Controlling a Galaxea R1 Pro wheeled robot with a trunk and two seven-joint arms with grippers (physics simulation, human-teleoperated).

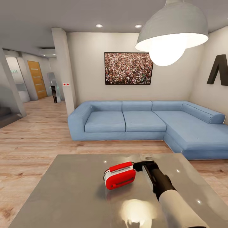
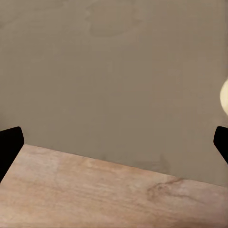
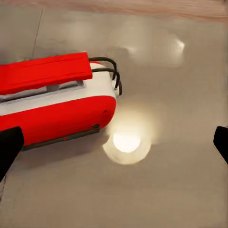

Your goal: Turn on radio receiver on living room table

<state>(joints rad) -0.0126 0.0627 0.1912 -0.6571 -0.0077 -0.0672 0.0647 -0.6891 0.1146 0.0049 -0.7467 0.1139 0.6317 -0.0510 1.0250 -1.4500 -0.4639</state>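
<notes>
Head view: living room, light wood plank floor (image 1: pixel 34 139), blue L-shaped sofa (image 1: pixel 145 122) against the beige back wall, crowd photo picture (image 1: pixel 128 68) above it, grey dome pendant lamp (image 1: pixel 173 28) hanging lit at upper right. The table (image 1: pixel 72 196), glossy grey top, fills the foreground. The radio receiver (image 1: pixel 119 175) sits on it roughly mid-table, red with white trim, lying angled. Right arm reaches in from lower right over the tabletop; the right gripper (image 1: pixel 142 165) sits just beside the radio's right end, very near or touching, contact not clear. Finger spread cannot be told from this angle.

Left wrist view: left gripper (image 2: pixel 114 142), dark fingertips (image 2: pixel 9 142) at opposite edges of the frame, so the claw is spread wide with nothing between. Beyond it, grey table surface meeting wood floor.

Right wrist view: right gripper fingertips (image 3: pixel 9 145) likewise at the far edges, claw wide, holding nothing. The radio lies on the table beside one fingertip, its thin handle loops at the end nearest the gap. A lamp reflection (image 3: pixel 126 141) glows on the tabletop next to the radio.
</notes>
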